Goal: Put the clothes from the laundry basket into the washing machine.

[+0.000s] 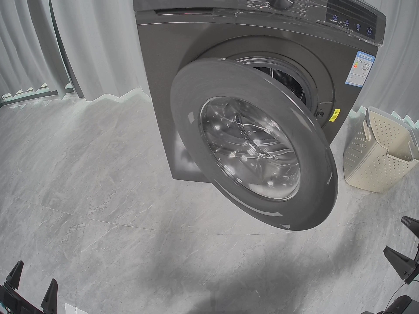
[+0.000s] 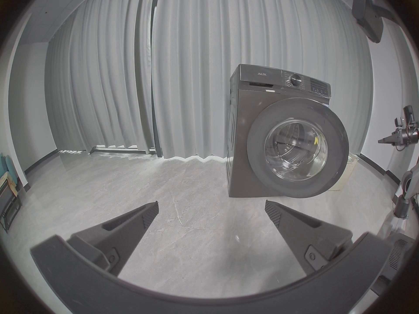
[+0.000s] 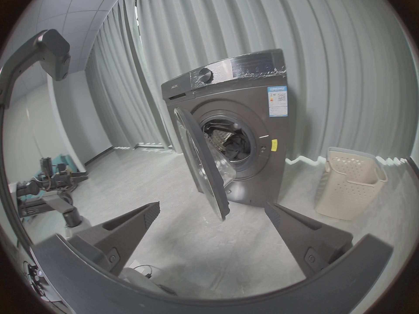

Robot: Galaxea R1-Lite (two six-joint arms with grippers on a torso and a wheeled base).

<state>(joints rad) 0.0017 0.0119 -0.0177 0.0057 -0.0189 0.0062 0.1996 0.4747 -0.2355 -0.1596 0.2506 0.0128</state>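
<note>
Fingers spread and empty, the left gripper [image 2: 211, 203] and right gripper [image 3: 212, 204] hang well short of the open washing machine [image 1: 174, 66], dark clothes [image 3: 235, 147] inside.

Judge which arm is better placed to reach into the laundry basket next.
Right, likely. The laundry basket stands at the robot's right, nearer the open right end effector; the left end effector is far left, beyond the open door.

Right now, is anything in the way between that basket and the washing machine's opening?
Nothing visible. The door hangs open, hinged on the side away from the laundry basket, leaving the drum opening clear there. The door does stand between the left tool and that opening.
</note>
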